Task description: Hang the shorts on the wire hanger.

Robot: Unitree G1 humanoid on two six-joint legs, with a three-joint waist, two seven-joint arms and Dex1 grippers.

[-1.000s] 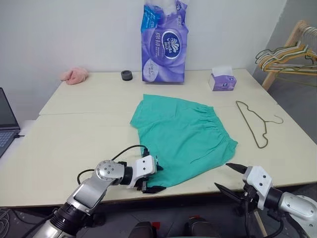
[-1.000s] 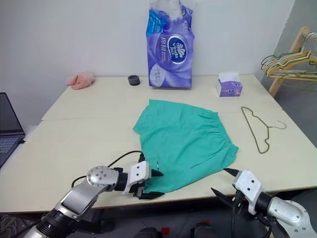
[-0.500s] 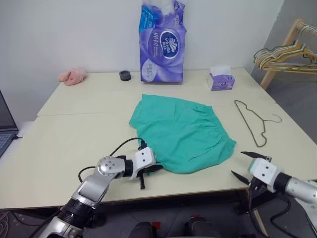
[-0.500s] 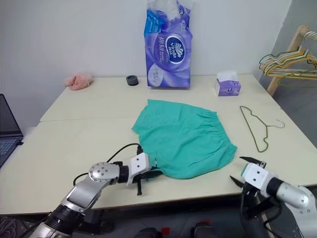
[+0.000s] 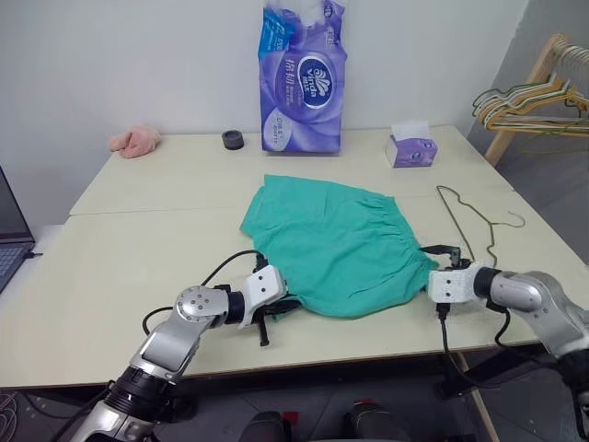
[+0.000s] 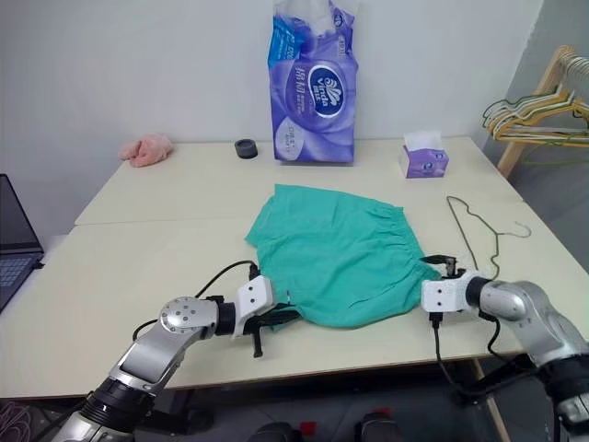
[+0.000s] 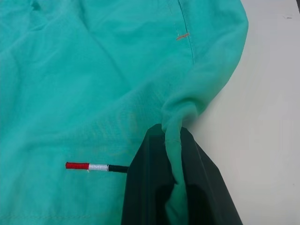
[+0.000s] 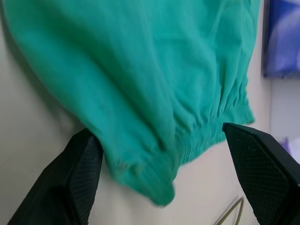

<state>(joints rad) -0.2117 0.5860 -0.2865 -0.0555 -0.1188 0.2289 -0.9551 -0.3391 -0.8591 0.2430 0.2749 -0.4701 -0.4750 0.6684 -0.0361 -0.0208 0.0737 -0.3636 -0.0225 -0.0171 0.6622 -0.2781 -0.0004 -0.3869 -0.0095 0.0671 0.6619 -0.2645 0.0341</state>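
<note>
The right gripper, fingers spread, has advanced to the shorts' waistband corner at lower right; the left gripper has clenched on the hem, the wrist view shows.

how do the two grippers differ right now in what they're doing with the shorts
The left gripper has its jaws shut on a fold of the shorts at their near hem corner. The right gripper has its jaws wide open around the waistband corner, not yet clamped. Both point at the shorts from opposite near corners.
</note>
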